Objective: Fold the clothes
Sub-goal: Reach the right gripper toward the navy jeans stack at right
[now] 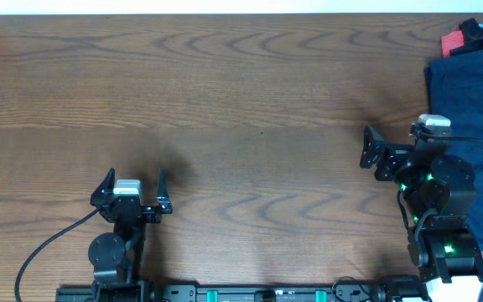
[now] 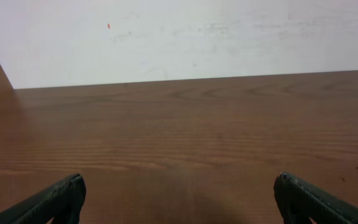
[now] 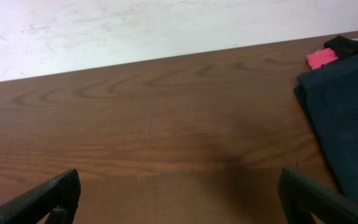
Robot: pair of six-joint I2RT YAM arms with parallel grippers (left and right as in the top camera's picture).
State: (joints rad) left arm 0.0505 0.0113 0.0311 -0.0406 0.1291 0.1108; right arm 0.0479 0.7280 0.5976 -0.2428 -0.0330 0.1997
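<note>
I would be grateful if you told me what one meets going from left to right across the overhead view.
left gripper → middle of the wooden table → right gripper → dark navy clothes at the right edge

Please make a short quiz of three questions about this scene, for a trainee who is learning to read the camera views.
1. Which is nearer to the navy clothes: the left gripper or the right gripper?
2. True or false: the left gripper is shut on the clothes.
3. What lies at the far right corner of the table, beyond the clothes? A) a pink item B) a green cup C) a white plate

Key: 1 the right gripper; 2 false; 3 A.
</note>
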